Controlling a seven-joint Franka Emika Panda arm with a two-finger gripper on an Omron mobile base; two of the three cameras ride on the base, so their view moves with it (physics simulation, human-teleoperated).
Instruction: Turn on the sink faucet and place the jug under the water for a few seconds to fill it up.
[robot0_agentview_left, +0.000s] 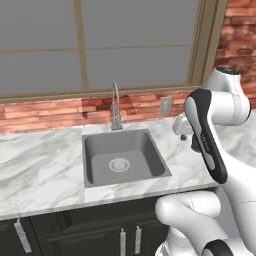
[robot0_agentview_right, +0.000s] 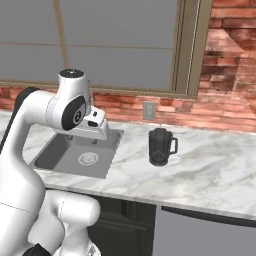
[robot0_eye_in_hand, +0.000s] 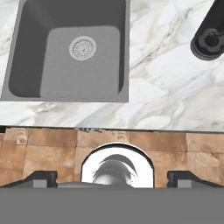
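The sink faucet, a thin silver gooseneck, stands behind the grey sink against the brick wall, and no water is in view at its spout. The dark ribbed jug stands upright on the marble counter, right of the sink. My gripper is open and holds nothing, its fingertips set wide apart. It hangs above the counter near the basin's right rim, pointing down. From the hand, the sink lies upper left with its round drain, and the jug sits at the upper right edge.
A window spans the wall above the brick backsplash, and a wall outlet sits behind the jug. Dark cabinets run under the counter's front edge. Bare marble counter stretches right of the jug and left of the sink.
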